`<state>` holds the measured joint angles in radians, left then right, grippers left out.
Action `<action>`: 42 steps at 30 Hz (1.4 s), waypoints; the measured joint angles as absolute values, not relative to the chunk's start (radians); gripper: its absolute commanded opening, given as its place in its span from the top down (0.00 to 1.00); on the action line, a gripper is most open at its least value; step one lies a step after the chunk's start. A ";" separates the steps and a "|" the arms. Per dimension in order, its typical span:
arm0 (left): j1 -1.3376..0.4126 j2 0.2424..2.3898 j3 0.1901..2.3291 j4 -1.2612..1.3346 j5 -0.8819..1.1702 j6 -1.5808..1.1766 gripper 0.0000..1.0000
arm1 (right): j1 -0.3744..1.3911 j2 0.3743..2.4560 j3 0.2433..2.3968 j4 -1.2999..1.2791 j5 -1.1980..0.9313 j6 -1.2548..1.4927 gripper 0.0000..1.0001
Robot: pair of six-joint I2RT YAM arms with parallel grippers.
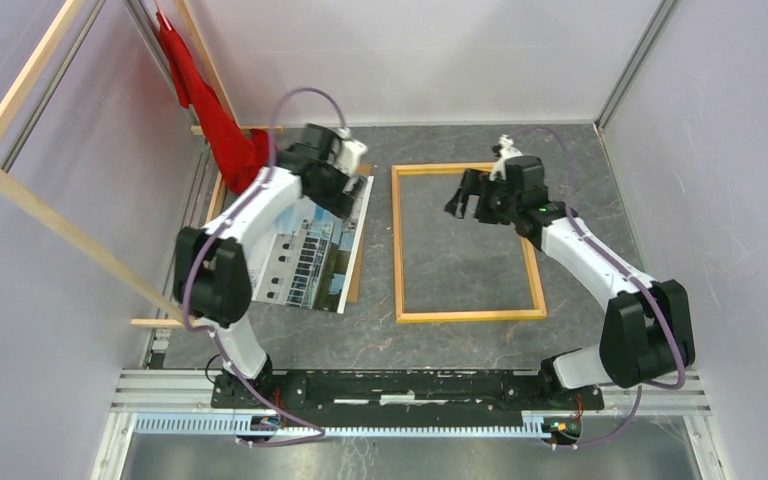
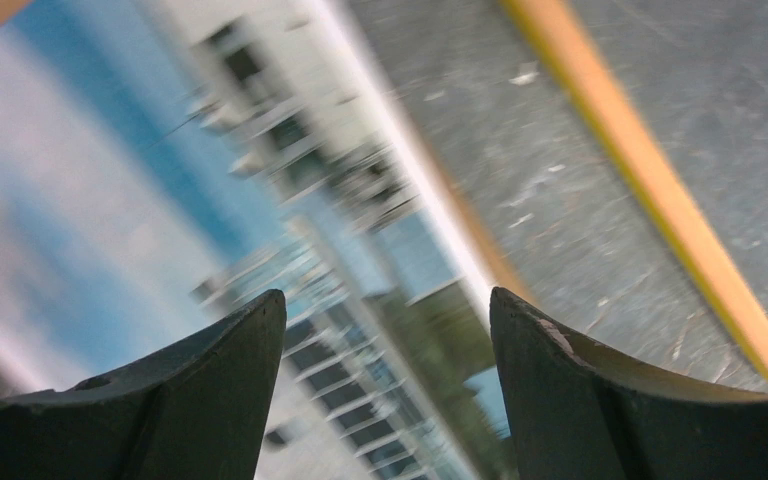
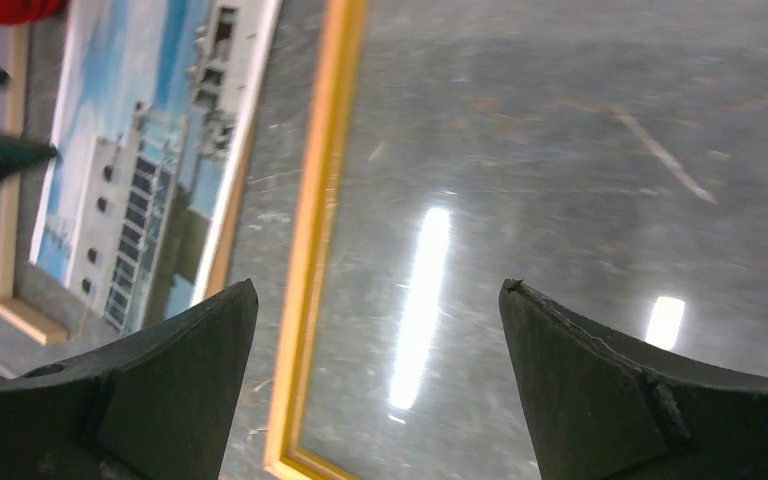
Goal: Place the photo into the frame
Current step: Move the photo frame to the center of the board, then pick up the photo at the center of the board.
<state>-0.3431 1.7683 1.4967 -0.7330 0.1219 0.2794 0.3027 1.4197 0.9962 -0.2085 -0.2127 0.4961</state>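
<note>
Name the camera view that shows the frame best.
Top external: the whole frame shows, all four sides in view. Left wrist catches only a blurred stretch of one side; right wrist shows one side and a corner.

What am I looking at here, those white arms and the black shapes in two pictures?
Two robot arms bolted to a table. The wide picture looks down from above; the other two come from a camera on each wrist, so the black shapes are that arm's own fingers. The left gripper hangs over the photo, a building print on a brown board. The right gripper hangs over the yellow frame beside it. Both are open, holding nothing. A red cloth hangs at back left.
</note>
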 measured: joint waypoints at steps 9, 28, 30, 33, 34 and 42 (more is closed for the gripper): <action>-0.044 1.618 1.379 -0.736 -0.041 0.339 0.19 | 0.605 1.737 1.264 -0.146 -0.140 0.565 0.04; 0.090 1.823 1.272 -0.351 -0.471 0.443 0.24 | 0.698 2.203 1.562 -0.060 -0.047 0.636 0.09; 0.090 1.857 1.270 -0.318 -0.483 0.444 0.24 | 0.698 2.233 1.604 -0.056 -0.036 0.638 0.09; 0.090 1.897 1.269 -0.281 -0.494 0.444 0.24 | 0.698 2.259 1.637 -0.047 -0.014 0.641 0.08; 0.090 1.909 1.269 -0.271 -0.496 0.444 0.24 | 0.698 2.268 1.647 -0.042 -0.004 0.642 0.09; 0.090 1.946 1.264 -0.247 -0.465 0.443 0.24 | 0.690 2.314 1.689 0.016 0.020 0.662 0.09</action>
<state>0.0902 1.9461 1.2644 -0.2474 -0.4648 0.4431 0.6899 2.3138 1.6890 0.0162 0.0204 0.6621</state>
